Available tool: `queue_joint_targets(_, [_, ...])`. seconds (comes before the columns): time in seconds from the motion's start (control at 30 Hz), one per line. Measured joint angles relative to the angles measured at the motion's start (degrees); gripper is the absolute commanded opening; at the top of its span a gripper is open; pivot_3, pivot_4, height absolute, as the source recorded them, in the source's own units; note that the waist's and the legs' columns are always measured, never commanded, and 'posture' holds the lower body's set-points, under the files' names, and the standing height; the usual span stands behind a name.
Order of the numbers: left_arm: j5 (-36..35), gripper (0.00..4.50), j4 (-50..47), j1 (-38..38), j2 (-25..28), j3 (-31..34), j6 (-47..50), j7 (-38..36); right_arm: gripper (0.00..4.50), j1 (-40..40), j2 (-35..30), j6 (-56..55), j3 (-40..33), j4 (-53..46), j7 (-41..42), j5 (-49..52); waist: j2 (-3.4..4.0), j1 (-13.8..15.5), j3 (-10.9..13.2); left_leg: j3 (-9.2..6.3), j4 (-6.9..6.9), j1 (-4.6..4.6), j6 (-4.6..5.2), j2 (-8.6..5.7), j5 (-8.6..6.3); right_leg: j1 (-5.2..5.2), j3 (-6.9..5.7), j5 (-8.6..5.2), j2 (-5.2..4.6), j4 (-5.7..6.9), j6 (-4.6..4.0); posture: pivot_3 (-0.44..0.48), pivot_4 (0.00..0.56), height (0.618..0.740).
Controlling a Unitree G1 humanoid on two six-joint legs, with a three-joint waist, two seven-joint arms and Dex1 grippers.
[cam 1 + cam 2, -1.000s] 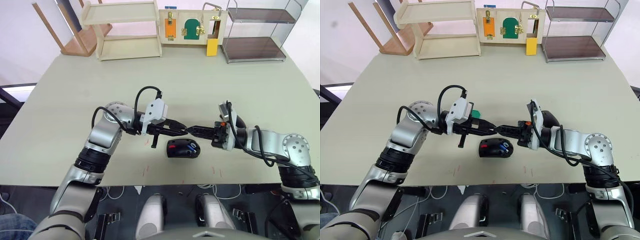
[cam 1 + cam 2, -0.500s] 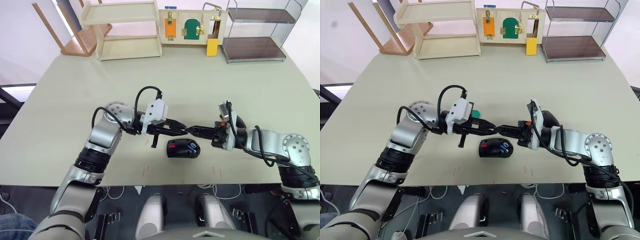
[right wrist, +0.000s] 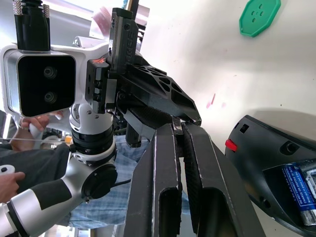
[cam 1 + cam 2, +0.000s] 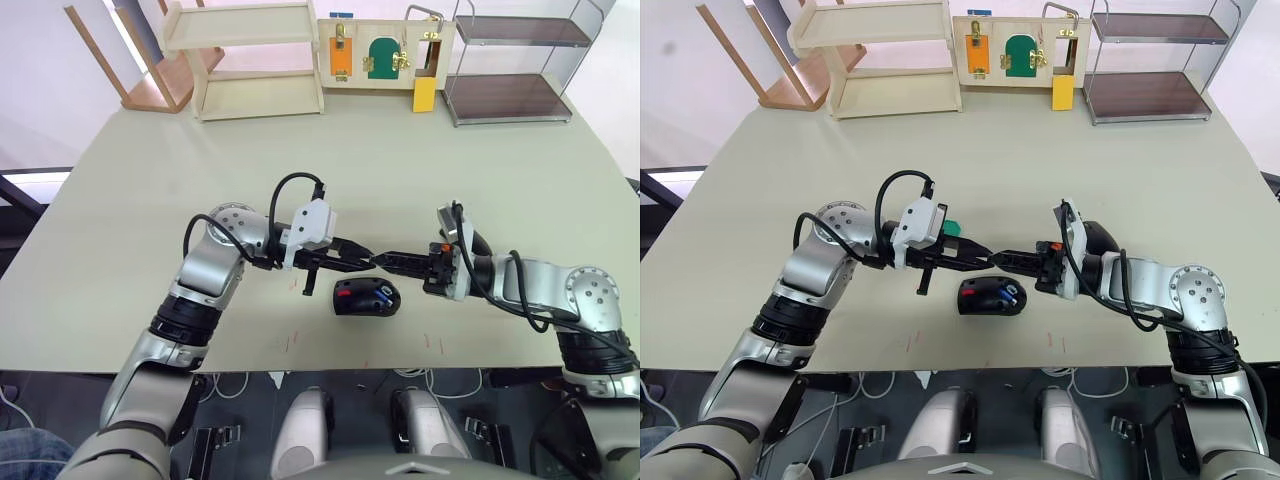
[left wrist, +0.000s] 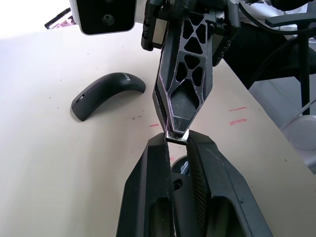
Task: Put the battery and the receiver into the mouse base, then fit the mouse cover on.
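Left hand and right hand meet fingertip to fingertip, both closed.

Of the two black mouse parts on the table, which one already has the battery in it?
The mouse base, lying below the two meeting claws: its hollow top shows red parts and the blue battery. The mouse cover is the smooth closed shell lying apart on the table.

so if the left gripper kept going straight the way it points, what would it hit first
The right gripper: the left gripper meets it tip to tip above the mouse base, a small piece, probably the receiver, pinched between them.
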Motion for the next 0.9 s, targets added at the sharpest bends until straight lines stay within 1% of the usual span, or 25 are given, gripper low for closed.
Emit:
queue_joint_targets(0.07, [0.0,0.0,0.01,0.0,-0.02,0.0,-0.04,0.02,0.72,-0.13,-0.12,0.12,0.0,0.12,0.11,0.0,0.0,0.01,0.0,0.0,0.0,0.0,0.0,0.0,0.0,0.0,0.0,0.0,0.0,0.0,0.0,0.0,0.15,0.74])
queue_joint_targets(0.1, [0.06,0.0,0.09,0.0,-0.01,0.01,-0.05,0.12,0.98,-0.14,-0.26,0.24,0.0,0.12,0.25,0.09,0.0,0.01,0.0,0.0,0.0,0.0,0.0,0.0,0.0,0.0,0.0,0.0,0.0,0.0,0.0,0.0,0.15,0.74])
queue_joint_targets(0.17, [0.05,0.0,0.11,0.0,-0.02,0.02,-0.1,0.15,1.9,-0.14,-0.59,0.37,-0.01,0.16,0.25,0.09,0.0,0.01,0.0,0.0,0.0,0.0,0.0,0.0,0.0,0.0,0.0,0.0,0.0,0.0,0.0,0.0,0.15,0.74])
queue_joint_targets(0.2, [0.05,0.0,0.11,0.0,-0.02,0.02,-0.1,0.15,2.26,-0.14,-0.64,0.37,-0.01,0.16,0.25,0.09,0.0,0.0,0.0,0.0,0.0,0.0,0.0,0.0,0.0,0.0,0.0,0.0,0.0,-0.01,0.0,0.0,0.15,0.74])
queue_joint_targets(0.6, [0.05,0.0,0.11,0.0,-0.01,0.02,-0.1,0.2,2.26,-0.15,-1.99,0.45,-0.08,1.48,0.34,0.09,0.0,0.01,0.0,0.0,-0.01,0.0,0.0,0.0,0.0,0.0,-0.01,0.0,0.0,-0.01,0.0,0.0,0.15,0.74])
queue_joint_targets(0.9, [0.05,0.0,0.11,0.0,0.02,0.02,-0.1,0.11,2.26,-1.12,-2.91,0.73,-0.15,1.82,2.45,0.08,0.0,0.01,0.0,0.0,-0.01,-0.01,0.0,0.0,0.0,0.0,-0.01,0.0,0.0,-0.01,0.0,0.0,0.15,0.74])
